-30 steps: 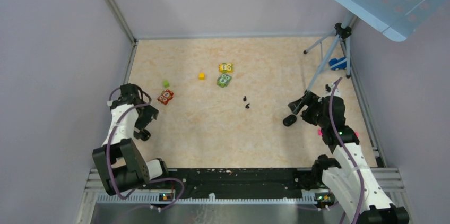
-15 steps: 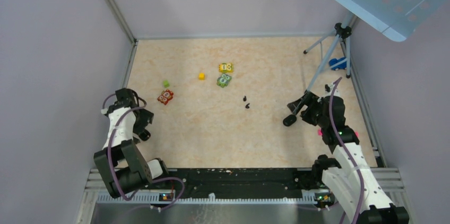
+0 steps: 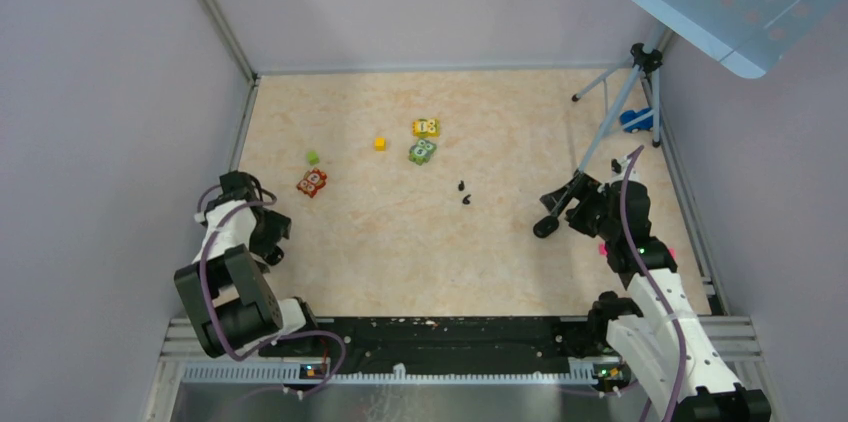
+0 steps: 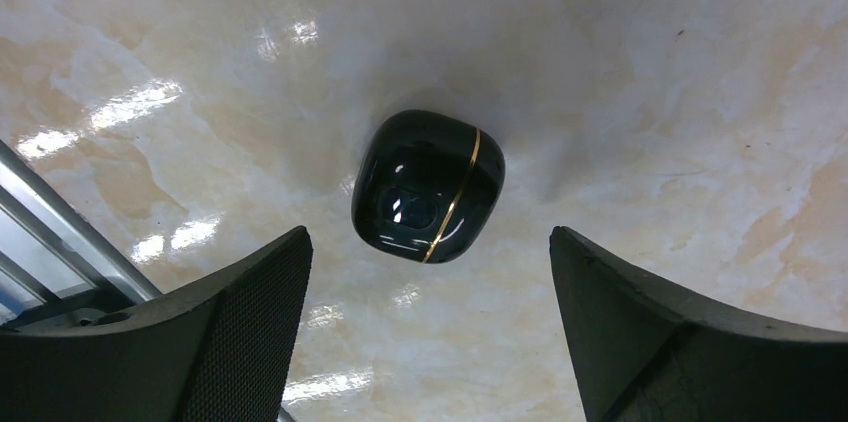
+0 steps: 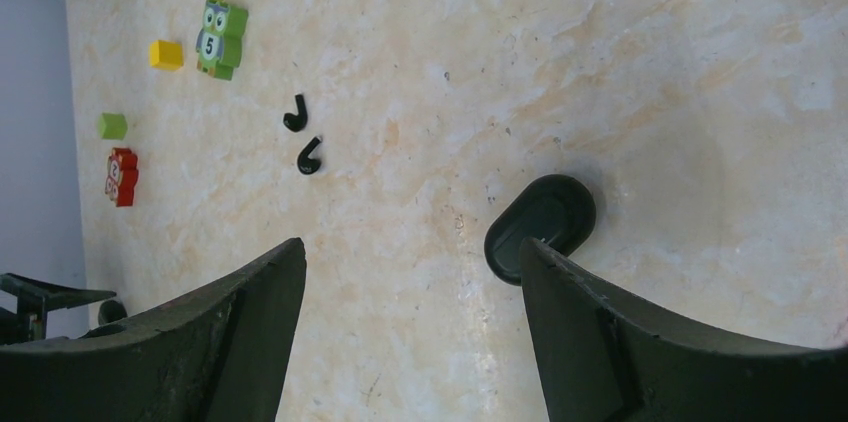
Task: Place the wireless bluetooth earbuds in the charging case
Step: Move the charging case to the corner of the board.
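The charging case (image 4: 428, 185), glossy black with a thin gold line, lies closed on the marbled table. My left gripper (image 4: 428, 234) is open above it, and the case sits between and just past its fingertips without touching them. In the top view the left gripper (image 3: 268, 240) is at the table's left edge and partly covers the case. The two earbuds (image 3: 461, 185) (image 3: 467, 200) lie side by side mid-table; they also show in the right wrist view (image 5: 293, 114) (image 5: 309, 156). My right gripper (image 5: 410, 242) is open and empty, at the right (image 3: 555, 210).
A black oval piece (image 5: 540, 227) lies by the right finger. Toy blocks stand at the back left: red (image 3: 312, 182), small green (image 3: 313, 157), small yellow (image 3: 380, 143), yellow (image 3: 426, 127), green (image 3: 422, 151). A tripod (image 3: 625, 92) stands at the back right. Walls enclose the table.
My left arm has drawn back a little toward the left near corner, gripper staying over the case. The right arm and the earbuds have not moved.
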Tool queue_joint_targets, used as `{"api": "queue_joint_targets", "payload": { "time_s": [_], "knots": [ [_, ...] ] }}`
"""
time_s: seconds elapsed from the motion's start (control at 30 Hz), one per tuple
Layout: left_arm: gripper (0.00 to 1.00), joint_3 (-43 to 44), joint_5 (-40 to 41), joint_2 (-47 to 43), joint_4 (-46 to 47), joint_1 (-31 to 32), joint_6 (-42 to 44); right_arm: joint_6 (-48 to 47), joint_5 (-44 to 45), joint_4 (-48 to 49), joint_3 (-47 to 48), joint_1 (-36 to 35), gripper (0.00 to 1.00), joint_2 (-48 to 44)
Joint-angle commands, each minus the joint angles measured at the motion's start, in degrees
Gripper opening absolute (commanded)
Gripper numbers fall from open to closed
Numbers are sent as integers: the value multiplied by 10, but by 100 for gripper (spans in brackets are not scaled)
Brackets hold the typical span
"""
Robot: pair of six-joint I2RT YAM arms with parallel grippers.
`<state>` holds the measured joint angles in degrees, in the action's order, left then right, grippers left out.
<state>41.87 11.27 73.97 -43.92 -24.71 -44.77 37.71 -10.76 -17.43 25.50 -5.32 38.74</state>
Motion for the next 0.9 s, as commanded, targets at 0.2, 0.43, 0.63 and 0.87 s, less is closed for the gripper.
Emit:
{"api": "queue_joint_targets", "payload": {
  "time_s": [0.2, 0.43, 0.63, 0.87],
  "knots": [
    [87, -24, -3, 30, 50, -13, -4, 11, -6, 6, 0, 4, 76, -8],
    [80, -23, 3, 34, 60, -15, -7, 11, -6, 2, -5, 5, 76, -12],
    [70, -25, -6, 47, 70, -26, -12, 16, -9, 10, -12, 4, 76, -15],
    [57, -21, -16, 51, 66, -27, -7, 13, -14, 15, -15, 5, 76, -12]
  ]
}}
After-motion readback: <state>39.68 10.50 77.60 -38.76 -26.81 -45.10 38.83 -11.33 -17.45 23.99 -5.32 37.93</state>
